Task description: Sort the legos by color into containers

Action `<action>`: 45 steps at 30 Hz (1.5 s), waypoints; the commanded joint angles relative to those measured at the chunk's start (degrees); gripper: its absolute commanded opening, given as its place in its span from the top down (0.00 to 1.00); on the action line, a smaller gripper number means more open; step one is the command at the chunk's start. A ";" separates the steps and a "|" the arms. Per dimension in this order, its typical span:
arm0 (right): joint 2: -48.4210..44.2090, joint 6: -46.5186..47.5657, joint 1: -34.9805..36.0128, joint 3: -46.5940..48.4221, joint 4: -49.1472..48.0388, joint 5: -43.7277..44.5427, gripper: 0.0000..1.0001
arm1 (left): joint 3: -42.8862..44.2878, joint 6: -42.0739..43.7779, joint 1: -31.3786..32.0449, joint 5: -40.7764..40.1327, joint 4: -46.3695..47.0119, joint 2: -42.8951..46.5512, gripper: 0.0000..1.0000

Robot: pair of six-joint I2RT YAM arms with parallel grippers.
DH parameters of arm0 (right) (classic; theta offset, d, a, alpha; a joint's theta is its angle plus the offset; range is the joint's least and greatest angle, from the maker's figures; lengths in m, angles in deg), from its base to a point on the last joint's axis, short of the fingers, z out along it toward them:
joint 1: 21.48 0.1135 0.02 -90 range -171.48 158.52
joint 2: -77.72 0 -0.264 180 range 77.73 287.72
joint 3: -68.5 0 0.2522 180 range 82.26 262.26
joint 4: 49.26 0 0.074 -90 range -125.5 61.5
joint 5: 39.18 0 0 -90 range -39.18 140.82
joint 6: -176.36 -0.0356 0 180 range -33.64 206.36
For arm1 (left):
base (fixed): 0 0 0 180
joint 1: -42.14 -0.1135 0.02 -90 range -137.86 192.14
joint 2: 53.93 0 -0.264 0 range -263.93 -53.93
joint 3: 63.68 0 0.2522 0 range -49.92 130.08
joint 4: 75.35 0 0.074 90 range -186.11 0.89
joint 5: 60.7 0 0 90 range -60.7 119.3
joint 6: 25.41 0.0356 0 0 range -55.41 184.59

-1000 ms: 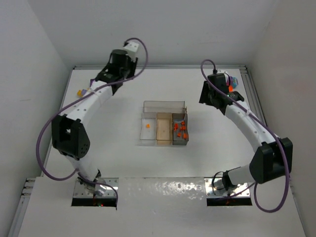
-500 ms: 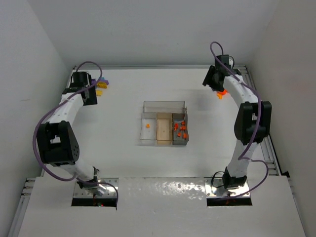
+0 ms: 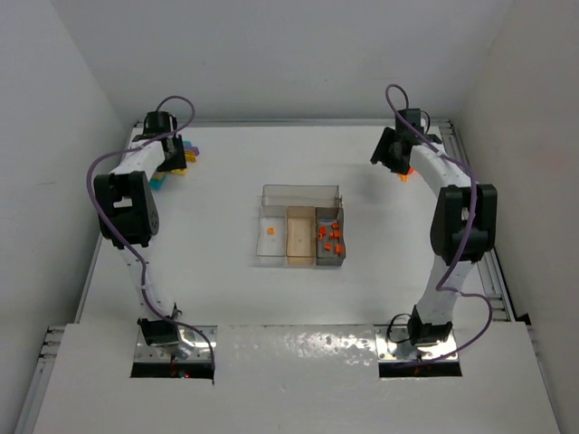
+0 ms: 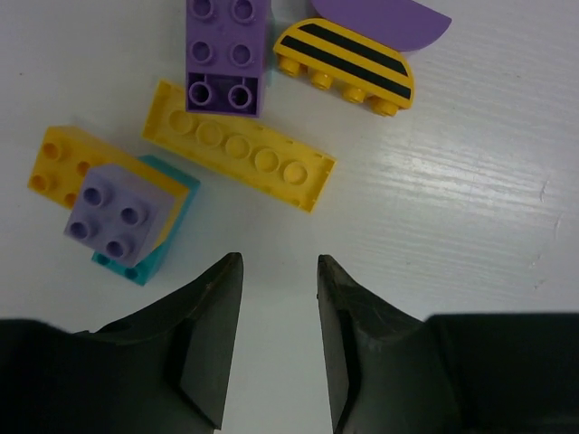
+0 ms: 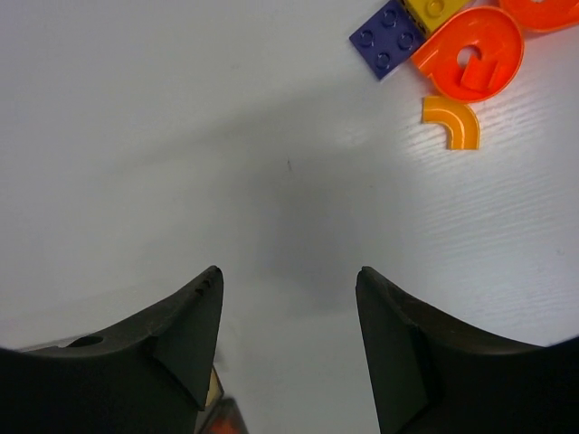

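In the left wrist view a pile of legos lies just ahead of my left gripper (image 4: 278,271). It holds a long yellow brick (image 4: 237,158), a purple brick (image 4: 226,54), a yellow half-round with black stripes (image 4: 344,63) and a lilac brick (image 4: 122,212) stacked on yellow and teal ones. The jaws stand apart with bare table between them. My right gripper (image 5: 289,276) is open over bare table. An orange round piece (image 5: 470,54), an orange curved piece (image 5: 452,122) and a dark purple plate (image 5: 387,36) lie ahead to its right. The containers (image 3: 300,195) sit mid-table, the grey one holding several orange-red bricks (image 3: 331,237).
The left pile (image 3: 181,155) lies in the far left corner beside the wall. The orange pieces (image 3: 404,172) lie near the far right edge rail. One orange piece (image 3: 270,231) rests in the clear compartment. White walls close in on three sides.
My left arm has swung from the middle back into the far left corner over the pile. My right arm has stretched out towards the far right corner. Nothing was picked up.
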 commanded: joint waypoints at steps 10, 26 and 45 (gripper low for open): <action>-2.04 0.19 0.81 -1.46 -1.09 -0.92 0.41 | 12.85 6.45 0.32 -6.26 3.95 -6.23 0.53; -3.79 2.29 1.60 -3.74 0.06 -0.75 0.41 | 23.49 5.48 -0.73 -12.08 5.10 -17.13 0.46; -6.17 3.61 1.69 -5.24 1.02 0.92 0.41 | 22.60 2.76 -1.79 -7.41 4.14 -19.15 0.60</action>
